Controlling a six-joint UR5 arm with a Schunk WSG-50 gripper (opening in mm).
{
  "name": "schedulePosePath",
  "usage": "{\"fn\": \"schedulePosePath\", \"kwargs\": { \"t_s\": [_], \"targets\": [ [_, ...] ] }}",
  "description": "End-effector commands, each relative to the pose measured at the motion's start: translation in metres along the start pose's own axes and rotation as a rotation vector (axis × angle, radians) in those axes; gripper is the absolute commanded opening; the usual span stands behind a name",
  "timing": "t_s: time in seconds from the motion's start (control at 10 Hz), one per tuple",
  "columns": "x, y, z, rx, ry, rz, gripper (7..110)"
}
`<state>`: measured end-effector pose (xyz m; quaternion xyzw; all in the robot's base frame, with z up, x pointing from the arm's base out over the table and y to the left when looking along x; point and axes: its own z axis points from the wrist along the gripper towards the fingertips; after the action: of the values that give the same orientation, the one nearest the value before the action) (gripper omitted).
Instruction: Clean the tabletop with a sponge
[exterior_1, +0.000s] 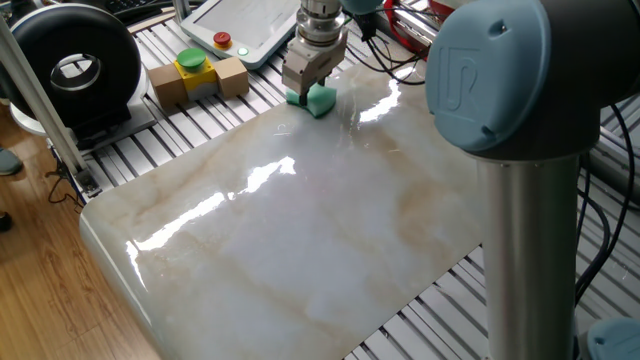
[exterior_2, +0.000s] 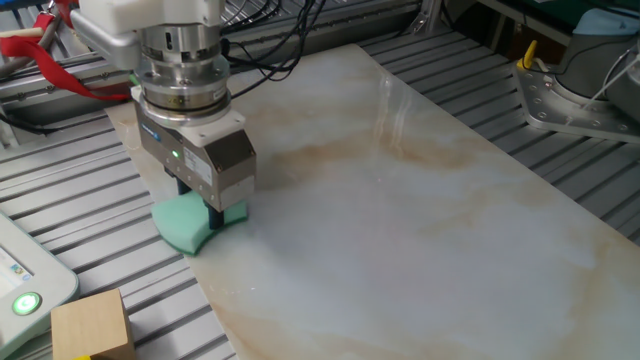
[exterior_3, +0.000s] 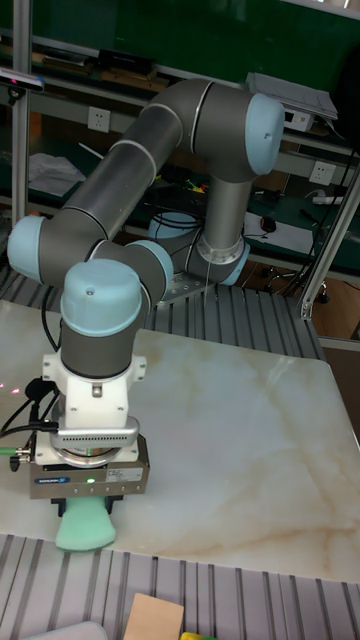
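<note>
Gripper (exterior_2: 213, 213) pinches the teal sponge (exterior_2: 185, 222) between its fingers and presses it on the marble tabletop (exterior_2: 420, 210), partly over the edge. Foam looks light and soft (it bulges under the jaws), so a middle hold seems right. Glossy slab probably gives little friction. Slatted aluminium frame (exterior_2: 80, 215) surrounds it; wooden blocks (exterior_1: 198, 77) lie near.

Slab (exterior_2: 420, 210) is left bare beyond the sponge (exterior_2: 190, 222). Past the sponge-side edge, passage is blocked by a wood block (exterior_2: 92, 323) and tablet (exterior_1: 250, 25).
</note>
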<state>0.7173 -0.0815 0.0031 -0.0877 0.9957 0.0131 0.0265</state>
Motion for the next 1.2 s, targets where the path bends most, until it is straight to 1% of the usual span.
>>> {"fn": "schedulePosePath", "kwargs": {
  "t_s": [0.0, 0.5, 1.1],
  "targets": [
    [-0.004, 0.012, 0.002, -0.008, -0.001, 0.021, 7],
    [-0.004, 0.013, 0.005, -0.004, 0.003, 0.024, 7],
    [-0.007, 0.024, 0.006, -0.011, 0.006, 0.035, 7]
  ]
}}
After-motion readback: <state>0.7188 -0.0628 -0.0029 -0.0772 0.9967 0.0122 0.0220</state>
